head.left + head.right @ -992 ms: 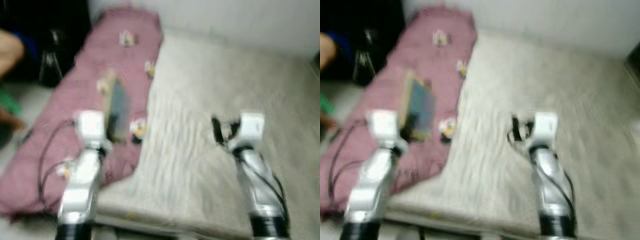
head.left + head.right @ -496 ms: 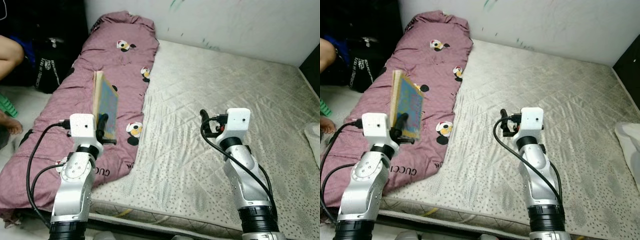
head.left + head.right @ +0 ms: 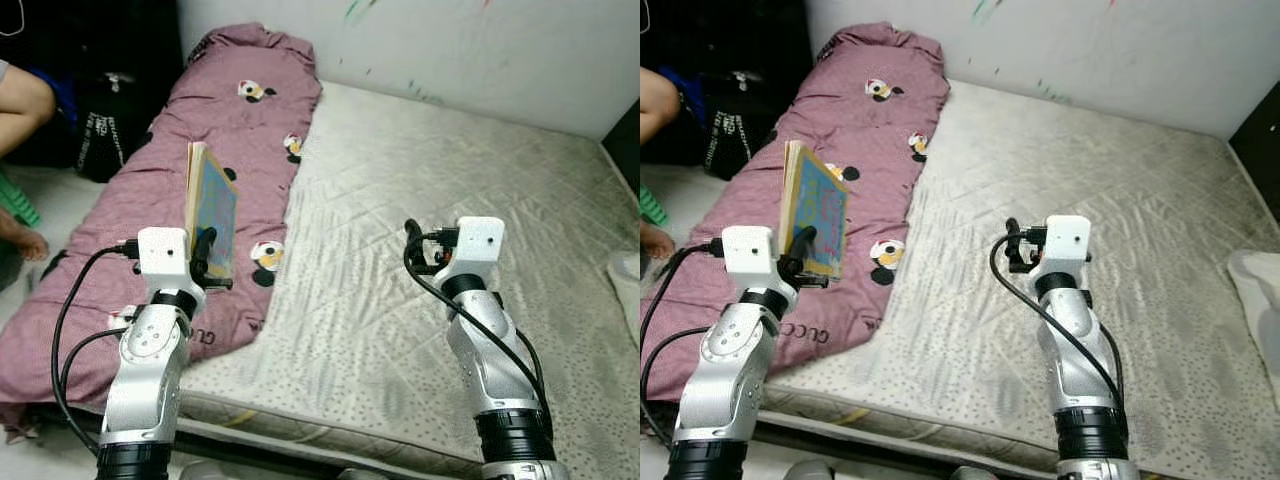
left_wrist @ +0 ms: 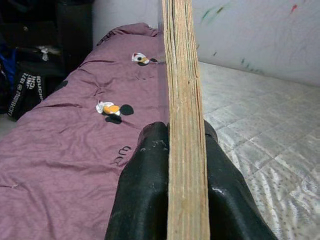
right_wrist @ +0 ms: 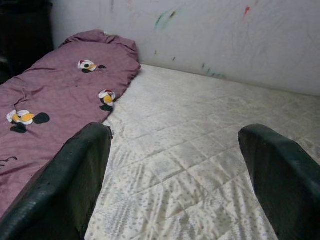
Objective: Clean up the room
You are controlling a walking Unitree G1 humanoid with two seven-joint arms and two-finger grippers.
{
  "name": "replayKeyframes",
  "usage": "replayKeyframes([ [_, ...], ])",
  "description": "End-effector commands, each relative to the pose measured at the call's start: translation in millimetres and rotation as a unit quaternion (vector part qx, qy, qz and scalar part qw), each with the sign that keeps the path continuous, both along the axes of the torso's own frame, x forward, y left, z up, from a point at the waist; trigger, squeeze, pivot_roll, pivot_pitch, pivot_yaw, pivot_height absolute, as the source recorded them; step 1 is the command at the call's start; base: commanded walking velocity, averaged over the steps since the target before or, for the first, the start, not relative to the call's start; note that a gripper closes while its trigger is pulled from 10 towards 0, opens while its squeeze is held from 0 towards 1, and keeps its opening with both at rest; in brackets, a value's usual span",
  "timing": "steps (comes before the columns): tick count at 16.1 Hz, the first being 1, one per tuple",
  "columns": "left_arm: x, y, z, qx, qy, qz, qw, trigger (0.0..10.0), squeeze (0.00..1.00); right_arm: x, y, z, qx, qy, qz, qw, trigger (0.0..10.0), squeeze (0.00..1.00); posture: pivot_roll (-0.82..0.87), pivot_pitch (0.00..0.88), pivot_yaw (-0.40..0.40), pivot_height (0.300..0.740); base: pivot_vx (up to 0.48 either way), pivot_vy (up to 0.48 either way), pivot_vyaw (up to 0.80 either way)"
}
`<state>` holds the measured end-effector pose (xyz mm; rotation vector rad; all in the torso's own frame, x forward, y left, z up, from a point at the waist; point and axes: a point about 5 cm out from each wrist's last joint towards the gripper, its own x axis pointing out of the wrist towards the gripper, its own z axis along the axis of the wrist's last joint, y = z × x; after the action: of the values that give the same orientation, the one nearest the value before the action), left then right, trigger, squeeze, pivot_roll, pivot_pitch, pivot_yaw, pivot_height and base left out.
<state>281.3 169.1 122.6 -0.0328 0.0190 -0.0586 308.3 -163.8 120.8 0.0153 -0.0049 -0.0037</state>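
My left gripper (image 3: 203,255) is shut on a thin book (image 3: 211,208) with a blue cover, held upright on its edge above the purple blanket (image 3: 160,180). In the left wrist view the book's page edge (image 4: 184,125) stands between the two black fingers (image 4: 142,195). My right gripper (image 3: 412,245) hovers open over the bare mattress (image 3: 440,180), nothing between its fingers (image 5: 65,185). The purple blanket with cartoon prints lies along the mattress's left side.
A person's knee (image 3: 22,98) and foot (image 3: 22,237) show at the far left, by a dark bag (image 3: 105,130) on the floor. A painted white wall (image 3: 480,50) runs behind the mattress. Something white (image 3: 628,270) lies at the right edge.
The view was blurred a second ago and is now sharp; the camera has shifted slightly. Both arms have moved a little, the left still gripping the book.
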Motion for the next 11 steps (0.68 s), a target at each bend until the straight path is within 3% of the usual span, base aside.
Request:
replayKeyframes([
  [1,1.2,-6.6,7.1,-0.005,-0.02,-0.017,1.0,10.0,0.0,0.9,-7.2,1.5,-0.003,-0.001,-0.015,1.0,10.0,0.0,-0.01,0.048,-0.105,0.74,0.0,-0.311,0.0],
  [4,1.4,-6.8,6.7,-0.008,-0.019,-0.018,1.0,10.0,0.0,1.3,-7.8,1.6,-0.007,-0.001,-0.017,1.0,10.0,0.0,-0.01,0.049,-0.105,0.74,0.0,-0.315,0.0],
  [8,1.3,-7.8,6.3,-0.011,-0.018,-0.019,1.0,10.0,0.0,1.4,-7.5,1.4,-0.005,-0.001,-0.016,1.0,10.0,0.0,-0.01,0.05,-0.105,0.74,0.0,-0.32,-0.8],
  [11,1.3,-7.9,6.6,-0.019,-0.02,-0.013,1.0,10.0,0.0,1.1,-7.6,2.2,-0.007,-0.004,-0.017,1.0,10.0,0.0,-0.01,0.053,-0.105,0.74,0.0,0.0,0.0],
])
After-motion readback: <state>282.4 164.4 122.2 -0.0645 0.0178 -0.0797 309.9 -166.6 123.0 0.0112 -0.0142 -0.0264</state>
